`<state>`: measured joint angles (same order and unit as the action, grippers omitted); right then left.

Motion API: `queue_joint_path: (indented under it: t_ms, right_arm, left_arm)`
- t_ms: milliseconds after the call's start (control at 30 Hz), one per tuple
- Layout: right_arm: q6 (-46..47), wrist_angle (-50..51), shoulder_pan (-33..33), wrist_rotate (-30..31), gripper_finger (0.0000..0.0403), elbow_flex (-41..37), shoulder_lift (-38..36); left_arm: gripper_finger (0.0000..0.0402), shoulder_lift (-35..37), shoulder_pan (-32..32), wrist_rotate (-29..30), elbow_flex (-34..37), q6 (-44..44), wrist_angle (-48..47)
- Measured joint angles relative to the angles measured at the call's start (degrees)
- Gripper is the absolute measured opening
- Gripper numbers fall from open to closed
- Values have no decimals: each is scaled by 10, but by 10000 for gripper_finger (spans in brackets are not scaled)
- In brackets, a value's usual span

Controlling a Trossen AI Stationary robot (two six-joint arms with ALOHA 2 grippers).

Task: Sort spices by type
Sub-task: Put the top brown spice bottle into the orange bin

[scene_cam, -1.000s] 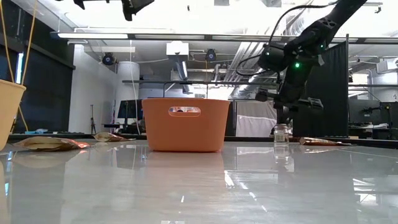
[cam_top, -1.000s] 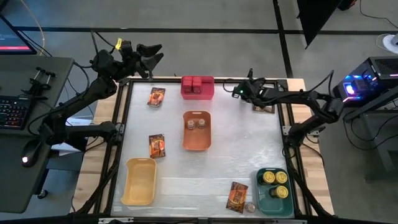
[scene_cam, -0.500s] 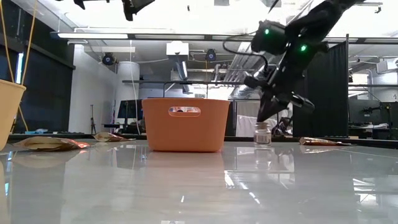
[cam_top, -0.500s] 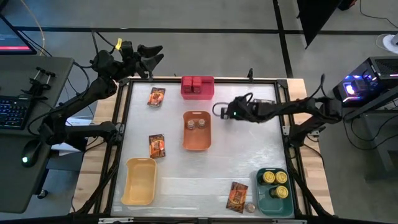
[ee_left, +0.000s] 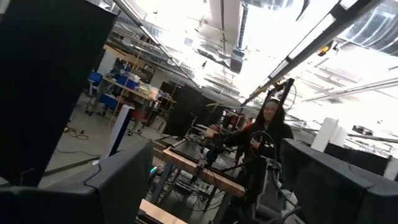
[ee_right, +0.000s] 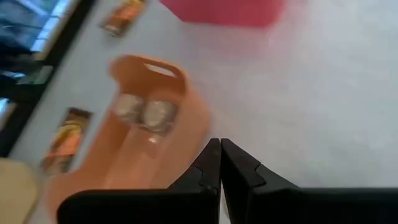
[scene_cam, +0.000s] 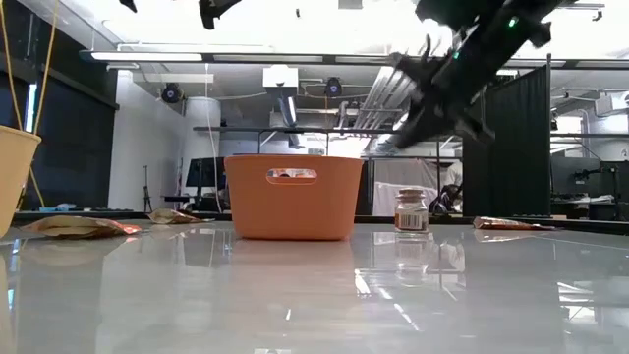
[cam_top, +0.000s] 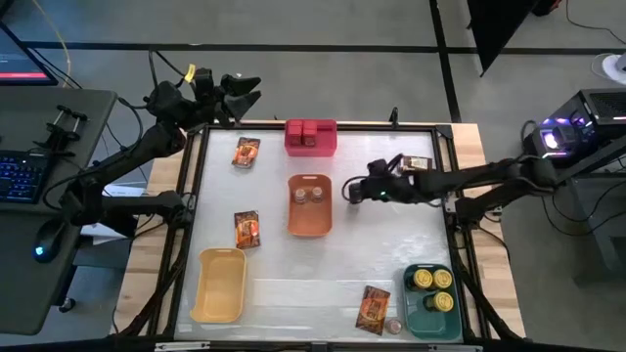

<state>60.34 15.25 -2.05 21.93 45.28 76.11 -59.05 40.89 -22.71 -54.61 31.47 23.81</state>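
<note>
Right of orange bin (cam_top: 309, 206): right end effector (cam_top: 350, 190) pinched together, empty; bare tabletop (cam_top: 391, 244) beyond.

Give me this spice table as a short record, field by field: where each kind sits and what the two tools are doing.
left tool: open, nothing in it, raised past the table's far left corner
right tool: shut, holding nothing, beside the orange bin
binned jars: two, in the orange bin
loose jar: upright on the table beside the orange bin, not held
corner jar: on the table by the green bin
red boxes: in the red bin
tins: in the green bin
packets: four, loose on the table
</note>
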Motion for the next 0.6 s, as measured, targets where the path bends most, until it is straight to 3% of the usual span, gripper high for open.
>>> queue_joint_path:
  t_ms: [233, 600]
  right_arm:
    - [-112, -29, -16, 1, 3, 0, -84]
    - [-133, -49, -21, -22, 31, 0, -102]
  left_arm:
    - [337, 0, -17, 8, 0, -1, -1]
    - [337, 0, -17, 10, 0, -2, -1]
